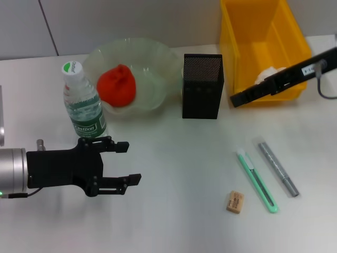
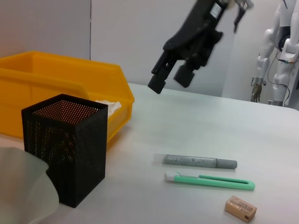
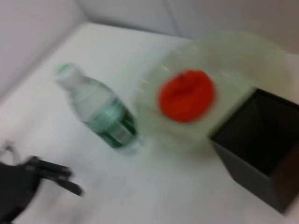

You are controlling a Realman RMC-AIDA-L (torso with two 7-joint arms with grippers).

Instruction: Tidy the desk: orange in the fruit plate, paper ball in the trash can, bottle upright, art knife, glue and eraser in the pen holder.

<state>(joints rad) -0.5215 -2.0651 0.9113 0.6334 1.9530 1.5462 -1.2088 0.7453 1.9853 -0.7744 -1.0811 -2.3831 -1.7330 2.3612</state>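
just beside the open left gripper (image 1: 125, 162), bottle (image 1: 82, 103) upright.

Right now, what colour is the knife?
Mint green, the knife lying on the table, clearest in the left wrist view.

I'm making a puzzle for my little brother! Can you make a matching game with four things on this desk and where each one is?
Things:
1. orange
2. paper ball
3. eraser
4. bottle

Places:
A. standing upright beside the fruit plate
B. lying on the bare table, near the green art knife
C. inside the fruit plate
D. inside the yellow trash can

Pairs: 1-C, 2-D, 3-B, 4-A
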